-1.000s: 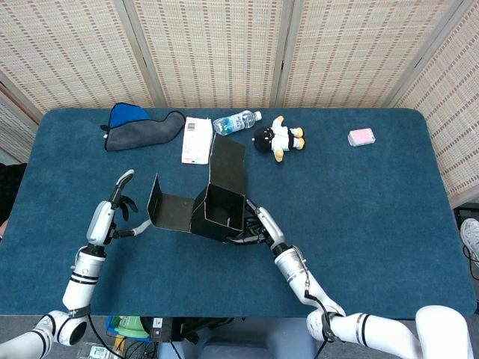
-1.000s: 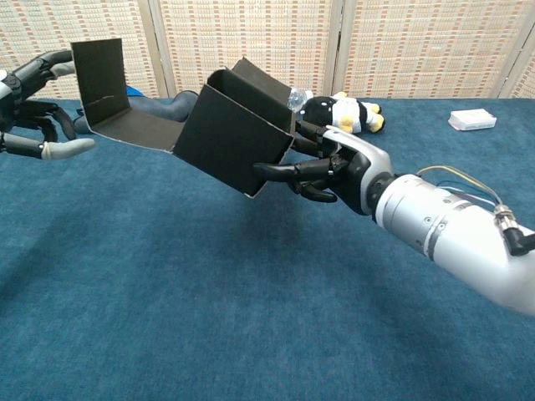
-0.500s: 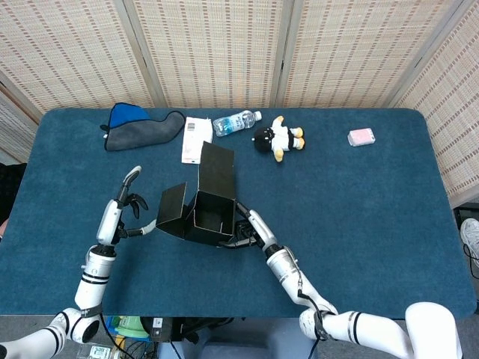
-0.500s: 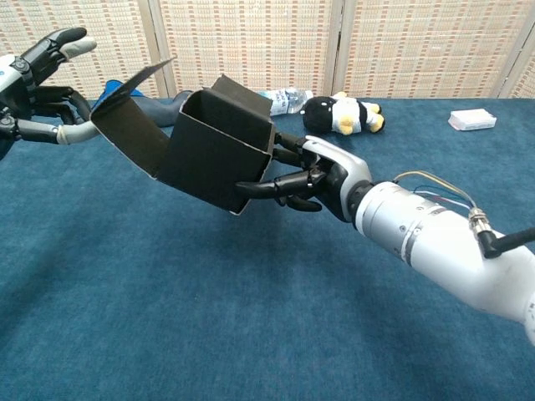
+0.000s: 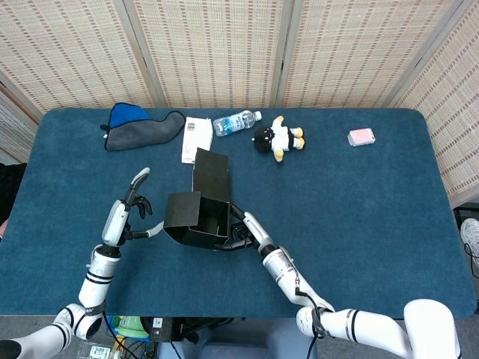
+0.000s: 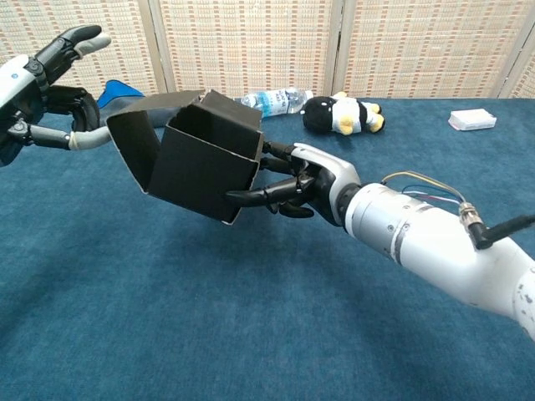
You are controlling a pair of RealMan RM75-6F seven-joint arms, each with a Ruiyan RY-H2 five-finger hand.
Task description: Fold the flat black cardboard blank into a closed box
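Chest view shows the right hand [image 6: 292, 180] gripping the half-folded black cardboard box [image 6: 196, 159] above the blue table [image 6: 251, 334]. Its loose side flap [image 6: 134, 142] points toward the left hand [image 6: 46, 92], which is nearer, with fingers spread and empty.

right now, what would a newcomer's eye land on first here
The half-folded black box, held off the table at centre-left, its side flap swinging shut. The right hand grips its side, while the left hand pushes the flap. Next, the plush toy at the back.
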